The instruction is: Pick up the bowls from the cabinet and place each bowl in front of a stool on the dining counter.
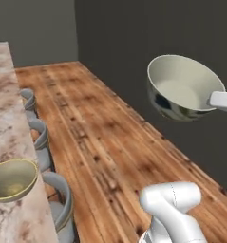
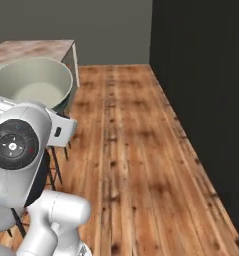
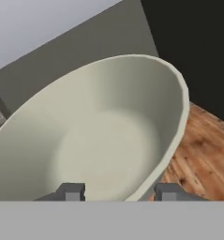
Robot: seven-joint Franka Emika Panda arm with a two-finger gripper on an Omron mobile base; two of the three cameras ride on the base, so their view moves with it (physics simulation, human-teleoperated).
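Note:
The dark grey-green bowl (image 1: pixel 184 88) with its pale cream inside hangs tilted in the air over the wooden floor, and my gripper (image 1: pixel 219 100) is shut on its rim. In the hand view its cream interior (image 3: pixel 104 140) lies just beyond my gripper (image 3: pixel 119 192), with the rim passing between the fingertips (image 3: pixel 71 191). From the right base view the same bowl (image 2: pixel 33 87) shows behind my hand. The olive-yellow bowl (image 1: pixel 10 179) sits on the dining counter (image 1: pixel 5 104) near its edge, in front of the nearest stool (image 1: pixel 60 204). The cabinet is out of view.
Two more grey stools (image 1: pixel 41 137) (image 1: pixel 30 100) line the counter's edge. A dark wall (image 1: pixel 172 42) runs along the right of the wooden floor (image 1: pixel 100 133). The counter's far end (image 2: pixel 36 52) shows beyond my white arm (image 2: pixel 21 150).

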